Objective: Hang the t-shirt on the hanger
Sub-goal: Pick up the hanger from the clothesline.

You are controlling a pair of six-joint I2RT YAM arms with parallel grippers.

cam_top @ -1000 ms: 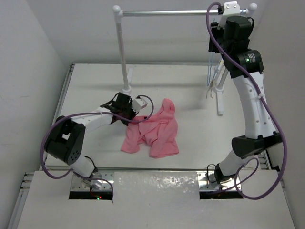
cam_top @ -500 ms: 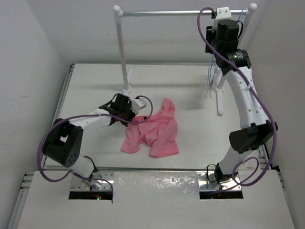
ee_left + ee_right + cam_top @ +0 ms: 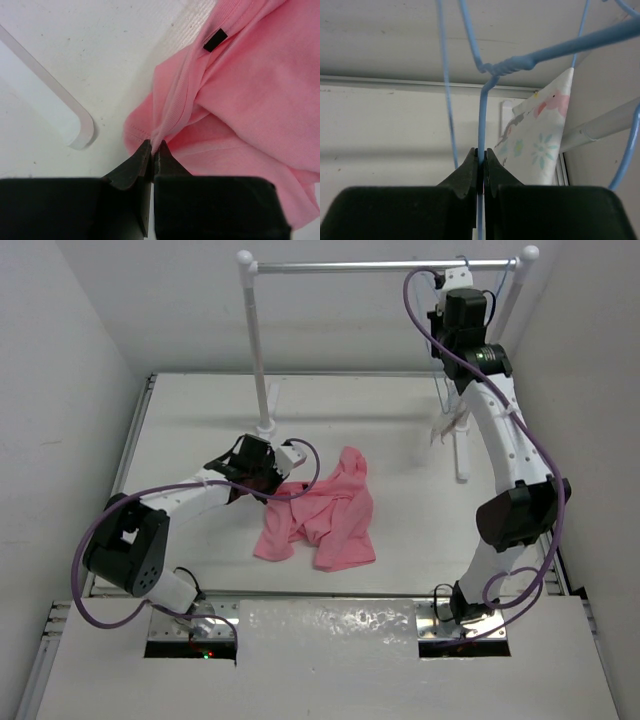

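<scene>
The salmon-pink t-shirt (image 3: 325,515) lies crumpled on the table, mid-front. My left gripper (image 3: 155,146) is shut on a fold of its edge (image 3: 167,115) at the shirt's upper left, low over the table (image 3: 200,420). The pale blue wire hanger (image 3: 481,117) hangs from the rail (image 3: 380,266) at the back right. My right gripper (image 3: 481,154) is shut on one thin vertical wire of the hanger, just below its twisted neck (image 3: 507,65). More blue wires (image 3: 445,75) hang beside it.
A white cloth with a pastel print (image 3: 540,140) hangs right of the held wire, also visible from above (image 3: 450,425). The rack's left post (image 3: 258,350) and its white foot (image 3: 55,107) stand close to my left gripper. The right post (image 3: 462,450) stands beneath my right arm.
My right gripper has closed on the hanger wire, and the right arm has swung left and down. The left arm and the t-shirt have stayed put.
</scene>
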